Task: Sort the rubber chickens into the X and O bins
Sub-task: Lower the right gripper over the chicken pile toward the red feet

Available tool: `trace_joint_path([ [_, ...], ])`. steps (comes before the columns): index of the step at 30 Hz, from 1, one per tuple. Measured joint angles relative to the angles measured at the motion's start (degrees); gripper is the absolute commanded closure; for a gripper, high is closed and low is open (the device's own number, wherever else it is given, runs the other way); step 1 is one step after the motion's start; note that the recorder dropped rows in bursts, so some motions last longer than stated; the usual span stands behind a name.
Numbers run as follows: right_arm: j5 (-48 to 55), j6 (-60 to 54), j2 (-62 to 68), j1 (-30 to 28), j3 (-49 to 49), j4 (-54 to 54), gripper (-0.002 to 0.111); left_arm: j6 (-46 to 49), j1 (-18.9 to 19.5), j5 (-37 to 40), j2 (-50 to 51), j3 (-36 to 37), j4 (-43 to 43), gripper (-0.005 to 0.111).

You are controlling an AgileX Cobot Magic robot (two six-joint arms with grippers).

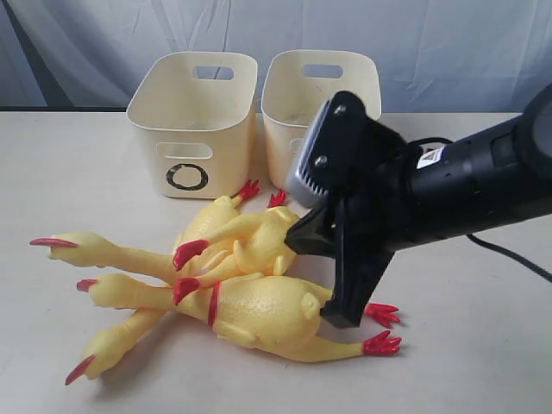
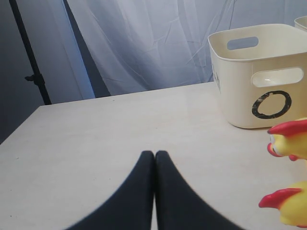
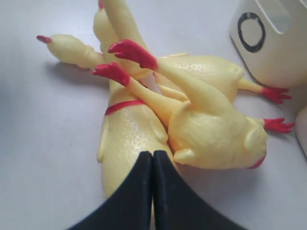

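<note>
On a pale table (image 1: 483, 362), rubber chickens (image 1: 259, 302) are lying heaped just before the O bin (image 1: 194, 121), the right gripper (image 3: 153, 154) hanging over them, perhaps touching, the left gripper (image 2: 154, 154) sitting aside, both with fingers pressed together, empty.

Exterior view: in front of the tabletop (image 1: 69, 172), slightly raised, facing the O bin (image 1: 194, 129) and the curtain (image 1: 431, 43) behind. The right arm (image 1: 466, 185) is very near the lens. Left wrist view: low over the tabletop, looking along the left fingers (image 2: 139, 191) toward the curtain. Right wrist view: close, steeply down past the right fingers (image 3: 136, 191) onto the rubber chickens (image 3: 192, 120). All three views share the O bin. The exterior and right wrist views share the rubber chickens.
</note>
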Motion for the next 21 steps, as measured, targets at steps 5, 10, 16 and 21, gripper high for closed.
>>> trace_joint_path([
  [5, -5.29, -6.12, 3.12, 4.53, 0.0, -0.28, 0.109, 0.0, 0.0, 0.0, 0.0, 0.0, 0.0, 0.106],
  [10, -12.9, -8.62, 5.47, 8.43, 0.0, -0.37, 0.109, 0.0, 0.0, 0.0, 0.0, 0.0, 0.0, 0.106],
  [16, -19.04, -10.89, 8.64, 13.15, 0.0, -0.37, 0.109, 0.0, 0.0, 0.0, 0.0, 0.0, 0.0, 0.106],
  [21, -25.35, -11.11, 10.63, 16.25, 0.0, -0.37, 0.109, 0.0, 0.0, 0.0, 0.0, 0.0, 0.0, 0.106],
])
